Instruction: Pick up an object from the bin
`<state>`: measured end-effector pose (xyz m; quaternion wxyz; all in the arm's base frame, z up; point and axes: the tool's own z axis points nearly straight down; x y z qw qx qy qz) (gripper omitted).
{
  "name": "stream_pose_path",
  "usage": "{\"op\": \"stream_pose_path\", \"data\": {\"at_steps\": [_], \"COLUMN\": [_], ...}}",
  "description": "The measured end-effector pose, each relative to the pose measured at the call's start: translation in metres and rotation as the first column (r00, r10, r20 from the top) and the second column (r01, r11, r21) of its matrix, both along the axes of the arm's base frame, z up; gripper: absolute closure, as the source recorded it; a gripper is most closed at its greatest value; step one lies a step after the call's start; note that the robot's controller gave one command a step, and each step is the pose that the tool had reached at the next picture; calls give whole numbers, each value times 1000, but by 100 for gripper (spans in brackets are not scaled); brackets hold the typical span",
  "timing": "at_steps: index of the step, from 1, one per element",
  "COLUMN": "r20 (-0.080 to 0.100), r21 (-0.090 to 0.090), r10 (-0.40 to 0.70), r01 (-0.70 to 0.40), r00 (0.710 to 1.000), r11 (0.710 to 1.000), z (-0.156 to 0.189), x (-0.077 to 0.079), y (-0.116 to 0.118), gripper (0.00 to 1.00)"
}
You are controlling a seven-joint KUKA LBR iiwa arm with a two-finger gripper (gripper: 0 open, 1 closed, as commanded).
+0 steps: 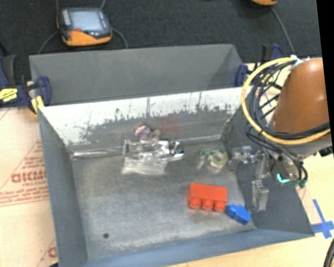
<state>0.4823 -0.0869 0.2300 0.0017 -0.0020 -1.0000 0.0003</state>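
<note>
While hanging low inside the grey bin (151,96), close against its right wall: pincer (260,202), released or clenched, cannot tell. Above it, part of the arm: rounded orange-brown cover (303,96), ringed by yellow and black cables (248,99), hiding the bin's right rim.

Just left of the pincer and slightly nearer the front wall, flat on the bin floor: small blue piece (238,214) — nearest thing of all. Just beside that, further left: red block (207,196), with round bumps along its front edge. Left of the pincer and toward the back wall: small clear-greenish scrap (213,159). Well apart, further left again: crumpled clear plastic bag (143,161), with a small pink thing (141,130) behind it at the foot of the back wall.

Beyond the back wall, on the dark floor: two orange-and-grey handsets (84,24) — screens too small to read.
</note>
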Motion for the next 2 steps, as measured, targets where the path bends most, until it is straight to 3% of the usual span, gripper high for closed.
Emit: {"op": "stream_pose_path", "data": {"at_steps": [1,2], "r20": [1,5], "r21": [1,0], "r10": [-329,-326], "r01": [329,326], "r00": [944,946], "r11": [944,946], "z": [-163,-160], "x": [31,32], "y": [32,30], "gripper": [0,100]}}
